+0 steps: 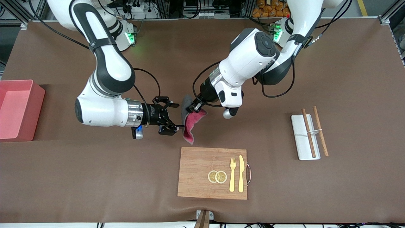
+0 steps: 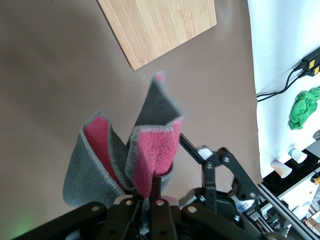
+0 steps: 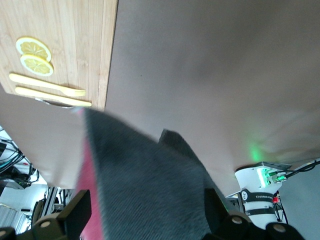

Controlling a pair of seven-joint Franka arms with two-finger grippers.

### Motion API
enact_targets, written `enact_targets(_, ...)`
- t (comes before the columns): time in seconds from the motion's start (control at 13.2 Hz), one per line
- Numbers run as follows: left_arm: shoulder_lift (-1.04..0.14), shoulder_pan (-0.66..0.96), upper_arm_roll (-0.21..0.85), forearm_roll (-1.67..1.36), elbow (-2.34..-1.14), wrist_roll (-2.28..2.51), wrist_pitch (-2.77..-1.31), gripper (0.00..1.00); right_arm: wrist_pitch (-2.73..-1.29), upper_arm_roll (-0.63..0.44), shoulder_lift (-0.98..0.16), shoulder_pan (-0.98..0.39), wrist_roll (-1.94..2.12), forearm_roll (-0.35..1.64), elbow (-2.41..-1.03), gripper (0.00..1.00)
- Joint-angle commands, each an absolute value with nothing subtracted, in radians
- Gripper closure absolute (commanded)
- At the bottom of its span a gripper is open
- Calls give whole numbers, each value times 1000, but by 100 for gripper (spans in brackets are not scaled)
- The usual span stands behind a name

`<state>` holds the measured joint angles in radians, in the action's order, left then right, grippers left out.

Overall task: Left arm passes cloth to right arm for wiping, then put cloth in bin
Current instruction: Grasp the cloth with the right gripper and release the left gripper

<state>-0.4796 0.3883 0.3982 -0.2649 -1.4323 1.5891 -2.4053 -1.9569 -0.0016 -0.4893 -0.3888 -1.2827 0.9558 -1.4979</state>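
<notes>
nearest the camera sits the board (image 1: 212,173). left gripper (image 1: 193,107) pinches the cloth (image 1: 190,123) over the table; my right gripper (image 1: 169,117) is spread around it. releasing early drops it, far from the bin (image 1: 19,109).

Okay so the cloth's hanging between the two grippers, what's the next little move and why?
Probably close the right gripper on the cloth: its fingers are open with the cloth between them, while the left gripper is shut on the cloth's top over the table.

The bin (image 1: 19,109) (salmon-pink) is cut off by the front view's edge.
</notes>
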Motion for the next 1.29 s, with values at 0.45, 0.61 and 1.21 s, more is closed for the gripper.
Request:
enact_targets(0.45, -477, 396, 394, -287, -1424, 1605, -2414, 100, -1977, 3, -503, -442, -1325, 985, -1479, 37)
enact_targets(0.61, -477, 394, 394, -287, -1425, 1605, -2414, 100, -1983, 3, -505, -445, -1310, 985, -1479, 79)
enact_targets(1.21, -453, 384, 385, -265, -1431, 1588, -2402, 0, -1928, -2, -518, -377, -1087, 884, -1486, 100)
